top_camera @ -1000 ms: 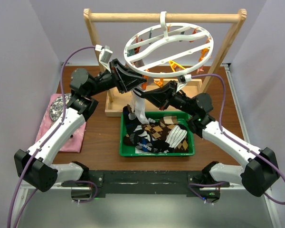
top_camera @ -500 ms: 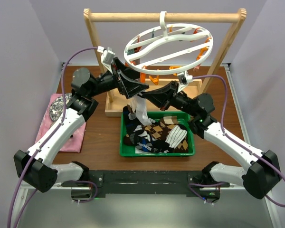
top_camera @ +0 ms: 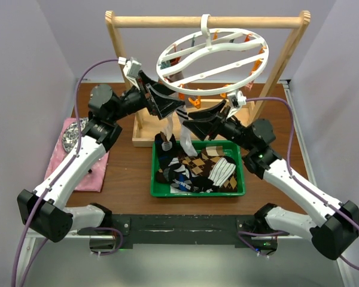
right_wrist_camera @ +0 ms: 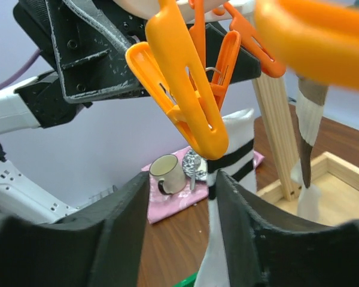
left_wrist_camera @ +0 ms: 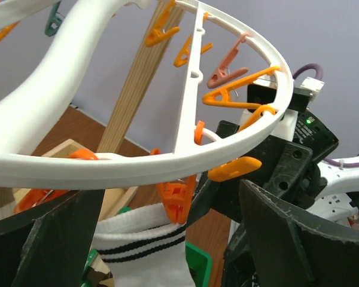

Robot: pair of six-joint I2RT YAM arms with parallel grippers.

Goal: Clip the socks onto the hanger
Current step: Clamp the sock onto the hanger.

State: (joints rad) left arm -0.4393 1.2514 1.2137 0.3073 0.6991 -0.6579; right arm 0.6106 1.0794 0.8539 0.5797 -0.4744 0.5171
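Observation:
The white ring hanger [top_camera: 212, 57] hangs by its hook from the wooden bar. A white sock with black cuff stripes [left_wrist_camera: 145, 254] is pinched by an orange peg [left_wrist_camera: 178, 200] on the ring's near rim and dangles toward the tray [top_camera: 185, 142]. My left gripper [top_camera: 175, 103] stands wide open just under the rim, its jaws either side of the cuff [left_wrist_camera: 167, 251] and apart from it. My right gripper [right_wrist_camera: 182, 233] is open too, just below another orange peg [right_wrist_camera: 191, 101], the striped sock at its fingertips. More socks [top_camera: 200, 170] lie heaped in the green tray [top_camera: 155, 192].
The light wooden frame [top_camera: 206, 22] carries the hanger, and its base tray [top_camera: 145, 133] sits behind the green one. A pink cloth [top_camera: 78, 164] with a mug [right_wrist_camera: 167, 173] and a patterned dish lies at the left. A brown and white sock [right_wrist_camera: 308, 119] hangs further along the ring.
Both grippers have opened. The striped sock now hangs from the orange peg alone. The right gripper is still below the rim.

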